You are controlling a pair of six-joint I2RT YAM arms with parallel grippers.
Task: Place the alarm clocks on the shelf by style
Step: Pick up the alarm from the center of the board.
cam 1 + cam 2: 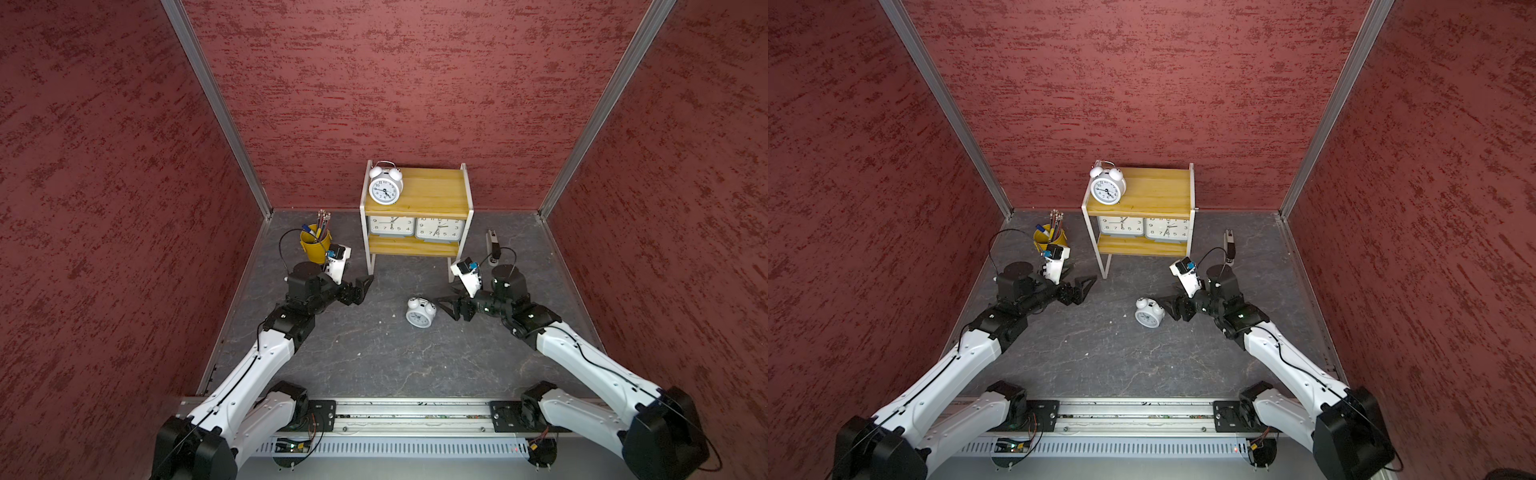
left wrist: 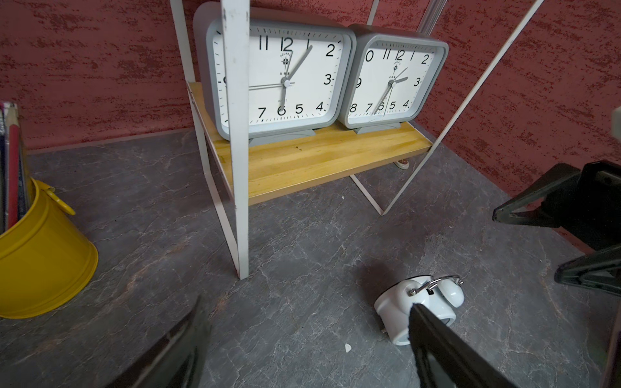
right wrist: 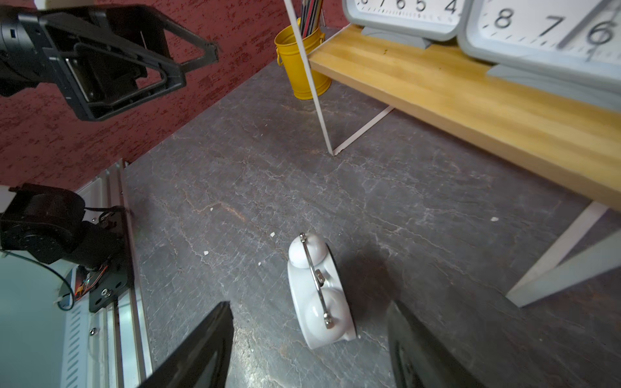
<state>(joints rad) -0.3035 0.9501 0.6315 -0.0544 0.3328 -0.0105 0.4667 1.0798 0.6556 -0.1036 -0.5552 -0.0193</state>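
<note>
**A:** Where do we find the clocks?

**B:** We count three on the shelf [image 1: 436,191] [image 1: 1154,191]. The left grey clock [image 1: 390,226] [image 2: 279,77] and the right grey clock [image 1: 440,228] [image 2: 389,80] sit side by side on the lower board, dials facing the front. The upright white clock [image 1: 385,186] [image 1: 1108,187] stands at the left end of the top board.

**A:** And the fourth?

**B:** The other white clock [image 1: 419,312] [image 1: 1149,313] [image 3: 319,295] stands on the table [image 1: 374,353] in front of the shelf, nearer its right leg. It stands upright on its feet. In both top views its dial faces the front and its bells are on top.

**A:** How do we read the right gripper [image 1: 444,307]?

**B:** It hovers over the table, just beside that clock, with its jaws parted. In the right wrist view the clock lies ahead between the two fingers [image 3: 201,346], with bare table on either side, so nothing is clamped. We cannot tell from the top views whether a tip brushes a bell.

**A:** And the left gripper [image 1: 365,289] [image 2: 307,302]?

**B:** We see it by the shelf's front left leg, close to the yellow pen bucket [image 1: 316,247] [image 2: 43,262]. Its jaws are spread wide with only table between them. It is well apart from the white clock on the table, though in the left wrist view one finger crosses in front of that clock.
</note>
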